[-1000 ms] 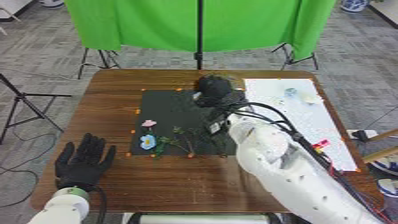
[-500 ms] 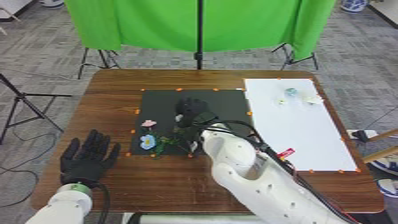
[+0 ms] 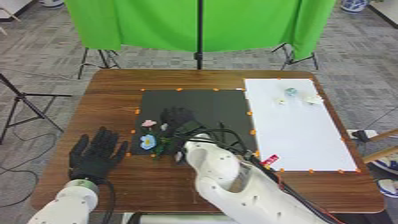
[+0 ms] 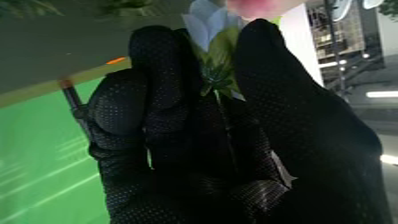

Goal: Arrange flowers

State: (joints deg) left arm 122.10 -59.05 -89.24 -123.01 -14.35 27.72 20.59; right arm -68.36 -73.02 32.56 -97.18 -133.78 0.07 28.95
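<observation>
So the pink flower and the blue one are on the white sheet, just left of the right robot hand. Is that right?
Not quite. The head view shows the pink flower and the blue flower on the black sheet. They are just left of the right robot hand, as you say.

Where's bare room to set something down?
The black mat beyond the right hand. Also the middle of the white board, between the small flowers at its far end and the red tag near its near-left corner. Crowded: the mat's near-left corner, with pink and blue flowers.
</observation>
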